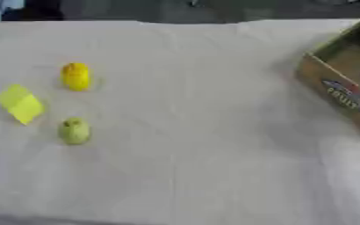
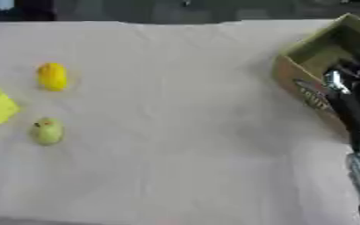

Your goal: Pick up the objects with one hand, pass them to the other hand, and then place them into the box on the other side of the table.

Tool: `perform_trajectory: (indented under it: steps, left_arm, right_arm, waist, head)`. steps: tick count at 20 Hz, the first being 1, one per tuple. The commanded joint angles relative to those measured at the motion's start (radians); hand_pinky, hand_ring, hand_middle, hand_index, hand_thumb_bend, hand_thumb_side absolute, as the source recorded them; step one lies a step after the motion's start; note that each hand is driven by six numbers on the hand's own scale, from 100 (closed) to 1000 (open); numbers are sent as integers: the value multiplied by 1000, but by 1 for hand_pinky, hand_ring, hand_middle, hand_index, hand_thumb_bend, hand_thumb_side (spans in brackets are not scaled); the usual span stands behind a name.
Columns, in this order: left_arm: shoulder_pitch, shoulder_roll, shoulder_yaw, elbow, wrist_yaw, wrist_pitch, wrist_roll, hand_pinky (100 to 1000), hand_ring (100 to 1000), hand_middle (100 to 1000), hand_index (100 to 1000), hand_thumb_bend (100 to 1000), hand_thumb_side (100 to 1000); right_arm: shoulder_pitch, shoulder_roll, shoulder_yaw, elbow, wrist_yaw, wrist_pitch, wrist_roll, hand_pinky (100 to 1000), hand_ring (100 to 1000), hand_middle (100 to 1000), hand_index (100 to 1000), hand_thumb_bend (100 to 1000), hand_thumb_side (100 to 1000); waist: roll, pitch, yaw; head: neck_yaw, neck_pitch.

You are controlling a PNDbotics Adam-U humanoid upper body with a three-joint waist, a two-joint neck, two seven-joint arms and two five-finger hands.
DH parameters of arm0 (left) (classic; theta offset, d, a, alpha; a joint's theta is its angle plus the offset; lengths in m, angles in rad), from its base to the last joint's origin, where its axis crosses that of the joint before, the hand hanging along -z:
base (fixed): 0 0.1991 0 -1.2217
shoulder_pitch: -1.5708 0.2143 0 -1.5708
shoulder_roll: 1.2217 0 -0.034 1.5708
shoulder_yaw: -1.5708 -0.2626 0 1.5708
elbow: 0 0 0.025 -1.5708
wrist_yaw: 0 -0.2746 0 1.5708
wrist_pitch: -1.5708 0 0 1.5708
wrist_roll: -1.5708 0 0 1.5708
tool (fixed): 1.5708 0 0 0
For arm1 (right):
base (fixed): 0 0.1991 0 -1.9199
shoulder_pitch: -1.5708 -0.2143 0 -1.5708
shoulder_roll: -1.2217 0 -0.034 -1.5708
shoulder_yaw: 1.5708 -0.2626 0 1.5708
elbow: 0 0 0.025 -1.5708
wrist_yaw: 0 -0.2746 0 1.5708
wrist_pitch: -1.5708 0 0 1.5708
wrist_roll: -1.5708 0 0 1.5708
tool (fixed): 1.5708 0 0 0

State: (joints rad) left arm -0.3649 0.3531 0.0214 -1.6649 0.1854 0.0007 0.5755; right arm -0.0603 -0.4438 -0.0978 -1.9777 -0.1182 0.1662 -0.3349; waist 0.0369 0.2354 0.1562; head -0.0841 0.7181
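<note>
Where the left eye view looks down, a yellow oval fruit (image 1: 75,76), a yellow-green flat square piece (image 1: 19,103) and a green pear-shaped fruit (image 1: 74,130) lie apart at the cloth-covered counter's (image 1: 198,132) left. In the right eye view, the right hand (image 2: 358,72) is held above the brown cardboard box (image 2: 306,94); whether its fingers are apart or together cannot be told.

From my seat this looks like a staged test bench, a lab setup and not a home. I see a table (image 1: 198,132) draped in a plain, creased beige cloth (image 1: 214,66), with a few toy-like pieces of fruit on the left and a printed cardboard box (image 2: 310,94) at the right edge. Beyond the far edge there is only dark, blurred floor or furniture.
</note>
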Motion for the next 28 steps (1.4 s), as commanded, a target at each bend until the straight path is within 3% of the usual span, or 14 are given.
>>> perform_trajectory:
  steps: [1, 7, 11, 13, 20, 24, 28]
  left_arm:
    - [-12, 40, 2, -31, 1, 14, -3, 591, 597, 436, 780, 549, 494]
    - [-6, 52, 1, -34, 7, 35, 7, 603, 626, 456, 798, 562, 487]
    - [-23, 109, -12, -34, 8, 82, 14, 629, 657, 477, 818, 578, 447]
    - [-45, 175, -41, -30, 15, 150, -3, 668, 688, 500, 834, 567, 441]
    - [-166, 455, -151, 20, 18, 510, -210, 716, 727, 567, 844, 563, 419]
    - [-219, 561, -195, 77, -68, 613, -406, 753, 755, 646, 856, 635, 434]
    - [-254, 623, -243, 134, -219, 685, -611, 778, 767, 714, 859, 699, 407]
  right_arm:
    - [-2, -28, -9, -22, 3, -4, 0, 1000, 914, 876, 1000, 100, 546]
    - [-1, -27, -9, -22, 6, -4, -1, 1000, 914, 875, 1000, 100, 545]
    - [2, -29, -9, -22, 8, -4, -2, 1000, 914, 875, 1000, 100, 545]
    - [4, -31, -8, -22, 10, -3, -1, 1000, 914, 875, 1000, 100, 545]
    - [13, -40, -4, -22, 18, 3, 2, 1000, 914, 875, 1000, 100, 546]
    - [14, -42, -2, -22, 21, 5, 4, 1000, 914, 875, 1000, 100, 546]
    - [16, -43, 0, -22, 25, 7, 5, 1000, 914, 875, 1000, 100, 546]
  waist:
    - [0, -14, -1]
    - [0, -12, -2]
    - [4, -12, -2]
    - [9, -13, -3]
    - [25, -19, -8]
    - [29, -20, -11]
    - [34, -20, -14]
  head:
    - [1, 4]
    - [1, 8]
    - [-1, 11]
    - [1, 14]
    - [9, 19]
    - [14, 19]
    - [19, 22]
